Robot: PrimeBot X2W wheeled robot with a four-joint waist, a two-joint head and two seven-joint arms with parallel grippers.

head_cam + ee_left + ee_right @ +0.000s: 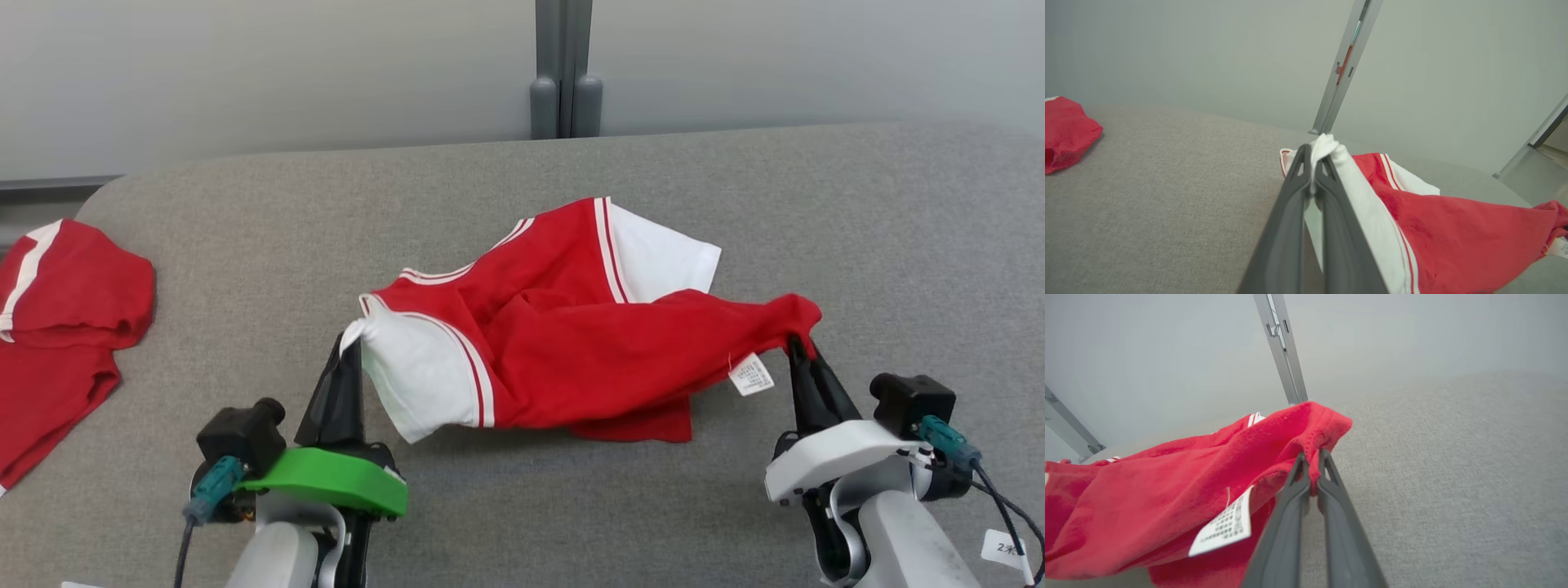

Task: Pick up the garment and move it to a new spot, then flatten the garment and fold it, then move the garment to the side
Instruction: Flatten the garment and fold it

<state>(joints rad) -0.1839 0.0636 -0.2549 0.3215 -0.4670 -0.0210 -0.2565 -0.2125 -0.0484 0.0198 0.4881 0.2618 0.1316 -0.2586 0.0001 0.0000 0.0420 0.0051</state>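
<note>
Garment (pixel 571 351): a red shirt with white sleeves, strung between the two grippers, its middle sagging onto the grey table (pixel 522 506) just ahead of both. The left gripper (pixel 353 343) is clenched on the tip of one white sleeve (pixel 408 376), the cloth pinched between its closed fingers. The right gripper (pixel 798 347) is clamped on a bunched red corner, with the label (pixel 751 374) hanging just inside its fingertips.

By my reading, the grasp is made and the shirt is partly raised at both ends, but it is crumpled and twisted. It is not flattened, not folded and not set aside, so most of the task is left. Whether it has reached its new spot, I cannot tell.

Count: two grippers, both gripping. Two red garments: the held one, and a second garment (pixel 65 327) lying well out to the left of the left gripper. Two white sleeves on the held shirt. One label.
</note>
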